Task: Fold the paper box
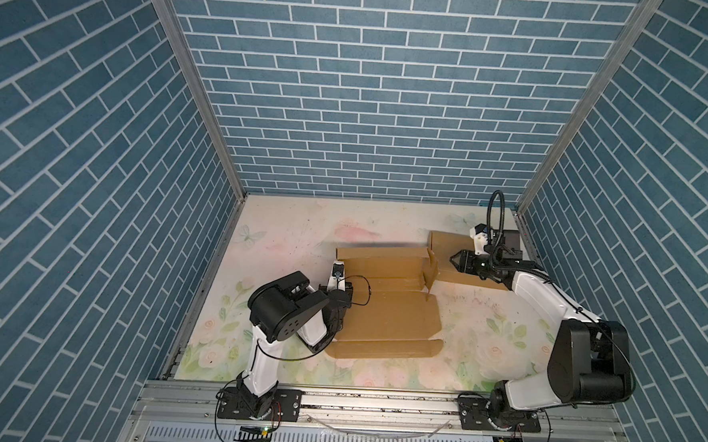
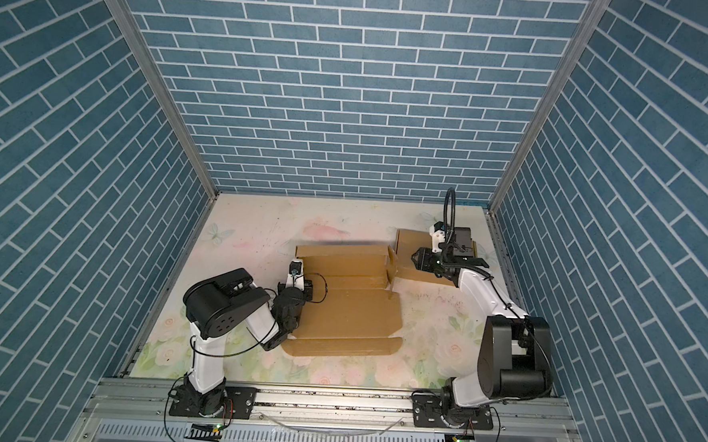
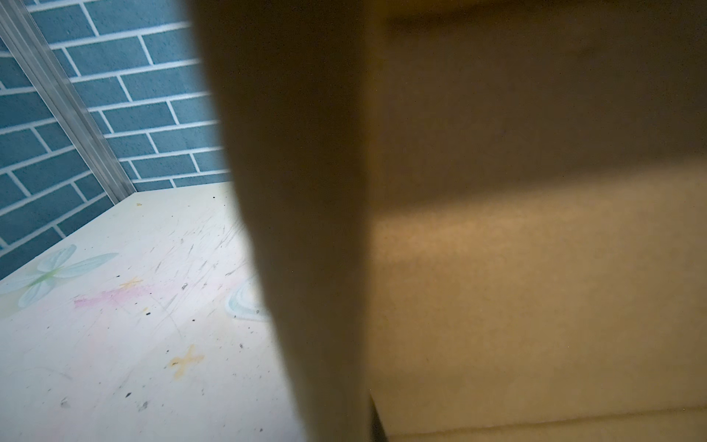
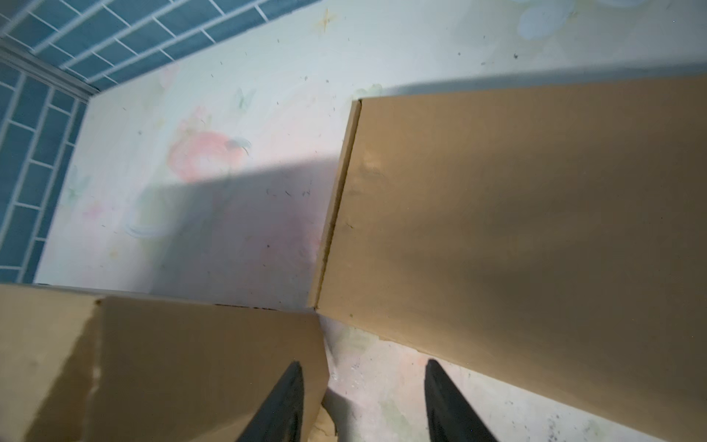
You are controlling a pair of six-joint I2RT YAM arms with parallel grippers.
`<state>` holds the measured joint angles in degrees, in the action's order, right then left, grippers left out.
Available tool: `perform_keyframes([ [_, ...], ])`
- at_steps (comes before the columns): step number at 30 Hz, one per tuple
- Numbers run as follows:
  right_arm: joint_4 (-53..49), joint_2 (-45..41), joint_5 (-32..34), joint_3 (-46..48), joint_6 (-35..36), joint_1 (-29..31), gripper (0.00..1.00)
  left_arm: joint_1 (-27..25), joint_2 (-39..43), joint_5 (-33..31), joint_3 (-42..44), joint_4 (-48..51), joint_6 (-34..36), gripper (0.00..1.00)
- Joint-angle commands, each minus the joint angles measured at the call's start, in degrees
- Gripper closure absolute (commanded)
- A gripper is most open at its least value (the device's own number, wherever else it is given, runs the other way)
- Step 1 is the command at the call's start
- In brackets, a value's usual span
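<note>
Across the floral table (image 1: 285, 226), the paper box (image 1: 389, 311) lay mostly flat. Our left gripper (image 1: 337, 317) was pressed together at its left edge; our right gripper (image 4: 363, 362) stood spread beside a raised flap (image 1: 430, 272).

A lab test booth: brick-print walls (image 1: 391, 107), aluminium rail (image 1: 375, 414) (floral tabletop (image 1: 302, 227)).

Both top views bright, sharp, stretched at edges. Left wrist: paper box (image 3: 497, 287) close, blurred, dim. Soft shadow crosses worktop (image 4: 237, 214).
</note>
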<state>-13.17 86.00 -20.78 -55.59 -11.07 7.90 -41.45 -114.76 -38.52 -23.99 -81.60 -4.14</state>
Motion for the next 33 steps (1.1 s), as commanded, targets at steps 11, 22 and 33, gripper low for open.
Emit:
perform_keyframes([
  [11, 1.4, 2.2, -3.5, 0.8, 18.1, 10.6, 0.46, -0.7, -4.0, 3.5, 1.8, 16.3, 1.7, 1.0],
  [22, 3.2, 2.6, -4.8, 1.1, 17.1, 12.5, 0.41, -0.7, -4.0, 3.4, 1.8, 16.4, 1.8, 1.0],
  [33, 4.3, 1.2, -6.5, 5.0, 15.0, 14.5, 0.48, -0.7, -4.0, 3.6, 1.7, 16.6, 1.8, 1.0],
])
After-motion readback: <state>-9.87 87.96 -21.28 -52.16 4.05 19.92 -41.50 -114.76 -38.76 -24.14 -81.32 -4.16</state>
